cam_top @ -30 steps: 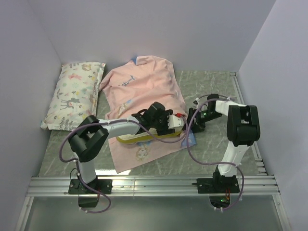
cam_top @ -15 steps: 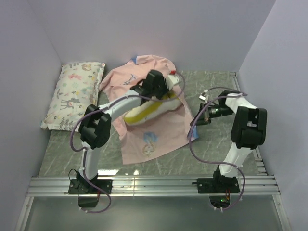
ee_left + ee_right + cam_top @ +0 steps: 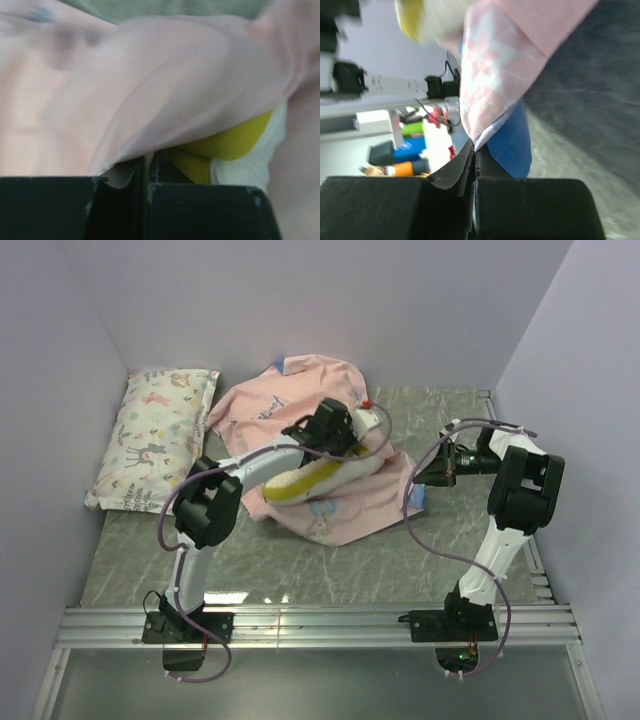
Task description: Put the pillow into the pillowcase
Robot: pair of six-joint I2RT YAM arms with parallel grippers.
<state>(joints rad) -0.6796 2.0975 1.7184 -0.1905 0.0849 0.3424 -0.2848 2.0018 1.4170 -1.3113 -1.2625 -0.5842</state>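
From the top external view, I see the pillow [image 3: 303, 483] lying in the middle of the table [image 3: 380, 575]. Its long axis runs diagonally from near-left to far-right, and its yellow side band faces me. The pillowcase [image 3: 345, 522] lies partly under it pink face up, bunched at the back and spread out at the front. The left gripper [image 3: 346, 430] sits at the pillow's far-right end. That arm stretches forward from its base, bends at the elbow and runs rightward along the pillow. The right gripper [image 3: 436, 472] is at the pillowcase's right corner, well to the right of the pillow. The right arm stands tall with its forearm turned left. A printed white pillow [image 3: 155, 435] lies at the far left.

In the left wrist view, the left gripper [image 3: 147, 172] has its fingers pressed together on the hem of the pillowcase [image 3: 150, 95]. The pillow [image 3: 227, 142] shows its yellow band just beyond the fingertips and to their right, under the fabric.

In the right wrist view, the right gripper [image 3: 474, 156] is clamped tight on the edge of the pillowcase [image 3: 495, 75]. A fold of the blue face is just beside the fingers. The pillow [image 3: 415, 20] is far off at the upper left.
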